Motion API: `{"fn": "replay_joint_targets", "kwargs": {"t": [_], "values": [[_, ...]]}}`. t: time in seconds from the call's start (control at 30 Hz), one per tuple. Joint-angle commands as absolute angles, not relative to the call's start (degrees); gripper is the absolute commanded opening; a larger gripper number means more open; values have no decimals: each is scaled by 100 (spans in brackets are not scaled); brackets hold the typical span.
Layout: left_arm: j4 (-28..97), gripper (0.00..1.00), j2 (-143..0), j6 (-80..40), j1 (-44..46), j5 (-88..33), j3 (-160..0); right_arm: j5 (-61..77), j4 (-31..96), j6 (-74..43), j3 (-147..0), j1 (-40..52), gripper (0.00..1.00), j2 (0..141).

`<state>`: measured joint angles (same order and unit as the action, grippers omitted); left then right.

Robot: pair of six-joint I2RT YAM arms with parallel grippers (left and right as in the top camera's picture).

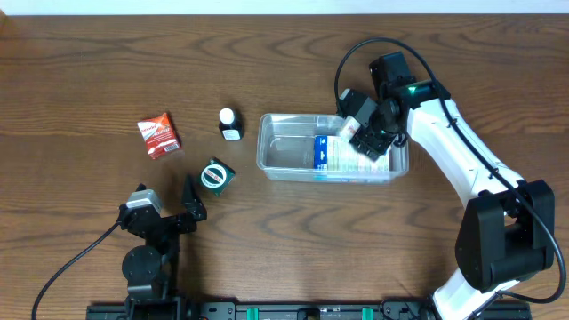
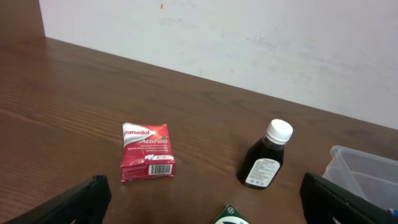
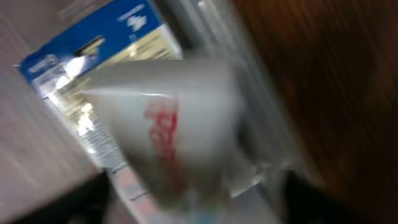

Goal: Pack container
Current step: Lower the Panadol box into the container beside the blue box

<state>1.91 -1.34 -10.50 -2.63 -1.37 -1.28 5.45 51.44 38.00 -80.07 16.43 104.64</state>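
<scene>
Main risk fm here, as I judge it: R gripper sits low over the 3 o'clock end of the container, and the white box w/ red print in front of its cam is too blurred to say if it has landed flat. It could end up propped on the blue-white box already inside, or lean on the wall & eat room needed for the rest. Second risk: the container is light clear plastic, so a finger catching the rim on the way up would drag or tip it. R gripper state: wrist view shows two dark fingers spread wide at the lower corners w/ the box betw them, so it looks released, tho blur hides whether a pad touches the box. L gripper is released too, nothing in it, at abt 7 o'clock of the table. Container lies abt mid-table, long axis 9-to-3; fm the R gripper it's directly beneath and runs off toward 9 o'clock. Red Panadol box, dark bottle & green box sit outside on its 9 o'clock side; the upright bottle could topple if nudged.
</scene>
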Motion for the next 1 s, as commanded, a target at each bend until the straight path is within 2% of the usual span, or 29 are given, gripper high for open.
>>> {"fn": "replay_joint_targets", "kwargs": {"t": [0.0,0.3,0.47,0.6,0.77,0.97], "values": [[405,98,-137,-1017,-298,-89,-23,469,5120,3863,-7988,1695,99,10575],[405,98,-137,-1017,-298,-86,-23,495,5118,3522,-7990,1695,99,10575],[405,98,-137,-1017,-298,-86,-23,593,5214,2777,-8075,1761,99,10549],[405,98,-137,-1017,-298,-89,-23,1549,5544,2569,-8276,1852,99,10532],[405,98,-137,-1017,-298,-89,-23,2934,5518,1044,-8396,1879,99,10534],[405,98,-137,-1017,-298,-86,-23,3798,5358,714,-8392,1883,99,10534]]}}
